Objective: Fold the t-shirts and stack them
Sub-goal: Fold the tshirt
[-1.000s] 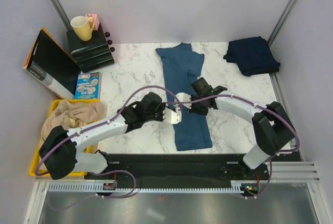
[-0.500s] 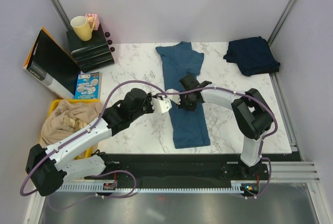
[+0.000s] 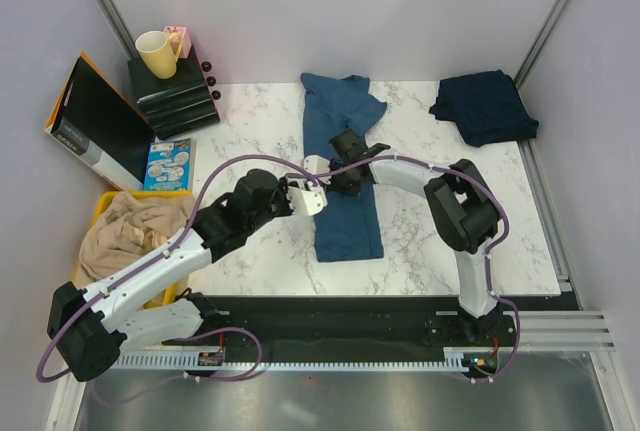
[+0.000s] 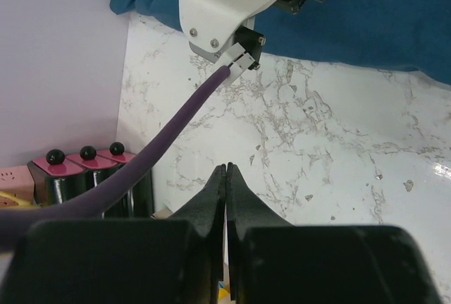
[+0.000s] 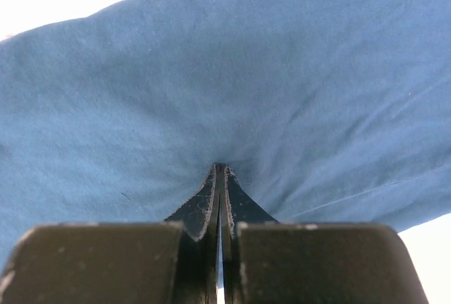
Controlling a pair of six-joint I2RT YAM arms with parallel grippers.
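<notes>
Lavender walls are closing in a white marble tabletop on three sides. Along its left edge a yellow tray is holding beige cloth, with a black binder and a yellow mug sitting beyond. Next, the left gripper is hanging shut and empty over bare marble just beside the steel-blue t-shirt, which is lying as a long strip mid-table. On it, the right gripper is pinching a pucker of cloth. Open marble is stretching rightward, and the navy t-shirt is lying bunched in the far right corner.
</notes>
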